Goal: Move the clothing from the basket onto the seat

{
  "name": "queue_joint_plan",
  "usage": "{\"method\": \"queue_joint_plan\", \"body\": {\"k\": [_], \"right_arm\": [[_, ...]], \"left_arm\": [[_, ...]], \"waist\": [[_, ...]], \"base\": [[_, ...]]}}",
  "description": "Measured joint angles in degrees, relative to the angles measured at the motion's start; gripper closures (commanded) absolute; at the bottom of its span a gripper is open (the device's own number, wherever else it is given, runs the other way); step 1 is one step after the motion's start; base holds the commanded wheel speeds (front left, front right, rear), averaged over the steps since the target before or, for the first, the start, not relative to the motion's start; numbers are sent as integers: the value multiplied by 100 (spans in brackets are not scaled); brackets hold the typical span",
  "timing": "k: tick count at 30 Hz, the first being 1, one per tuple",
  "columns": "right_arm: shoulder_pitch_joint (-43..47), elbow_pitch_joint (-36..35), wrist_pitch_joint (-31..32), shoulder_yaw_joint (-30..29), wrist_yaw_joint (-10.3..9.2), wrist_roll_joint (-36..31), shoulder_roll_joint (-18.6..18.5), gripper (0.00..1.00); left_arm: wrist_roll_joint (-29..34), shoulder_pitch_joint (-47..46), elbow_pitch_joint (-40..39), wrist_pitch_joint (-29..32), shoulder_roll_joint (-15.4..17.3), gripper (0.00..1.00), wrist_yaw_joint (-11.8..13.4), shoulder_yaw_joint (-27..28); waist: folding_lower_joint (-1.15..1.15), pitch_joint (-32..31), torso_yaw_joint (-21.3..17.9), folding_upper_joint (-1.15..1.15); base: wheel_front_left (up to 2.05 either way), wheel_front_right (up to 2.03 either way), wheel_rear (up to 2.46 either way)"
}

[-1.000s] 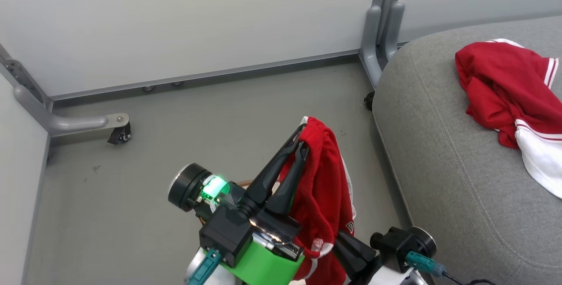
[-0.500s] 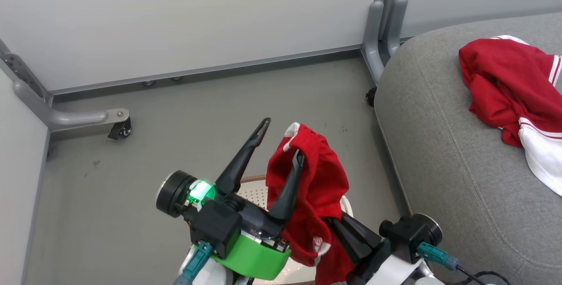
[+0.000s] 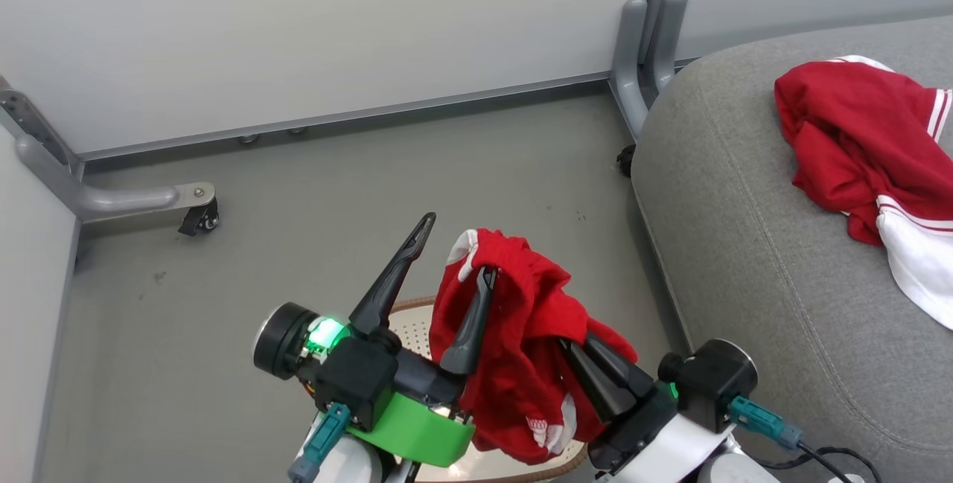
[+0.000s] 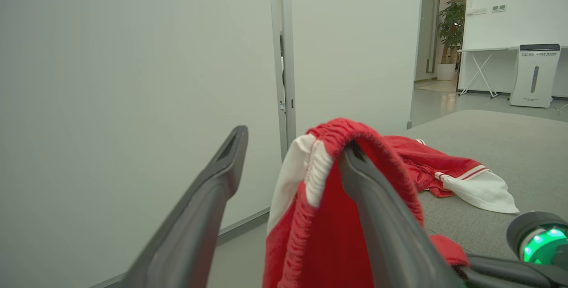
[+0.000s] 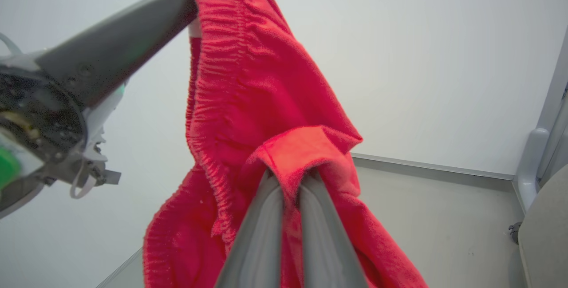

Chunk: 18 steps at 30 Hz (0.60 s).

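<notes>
Pinching a fold of the red garment point(image 5: 248, 101) between the tightly closed fingers of the right gripper point(image 5: 290, 175), low in the head view, near the edge of the seat point(image 3: 744, 245). Spreading the left gripper point(image 4: 293, 139) wide, jaws well apart, with the garment's gathered elastic band hooked over one finger point(image 4: 377, 217) alone, the one nearer the right gripper; other finger bare, clear of the cloth. Hanging slack between the two grippers, red with a white side panel and a small white emblem low down, up above the basket point(image 3: 417, 323). Peeking out under the cloth and the left wrist, a slice of perforated cream wall and brown rim, down on the grey floor point(image 3: 372, 185). Lying crumpled on the grey seat, well apart from both grippers: the other red garment point(image 3: 856, 141), white stripes and a white panel along its near edge. Rising behind the floor, pale partition panels point(image 3: 298, 36) on grey wheeled feet.
</notes>
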Motion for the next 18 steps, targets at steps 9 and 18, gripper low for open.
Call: {"method": "queue_joint_plan", "body": {"k": [9,18], "right_arm": [[-32,-412,0,-524,0,221,240,100],[-237,-873,0,-995,0,243,396,100]], "left_arm": [[-52,151,246,0,31,0,-75,196],[-89,325,334,1,87,0,-270,346]], "waist": [[0,105,-101,0],[0,342,-326,0]], "base": [[0,0,0],[0,0,0]]}}
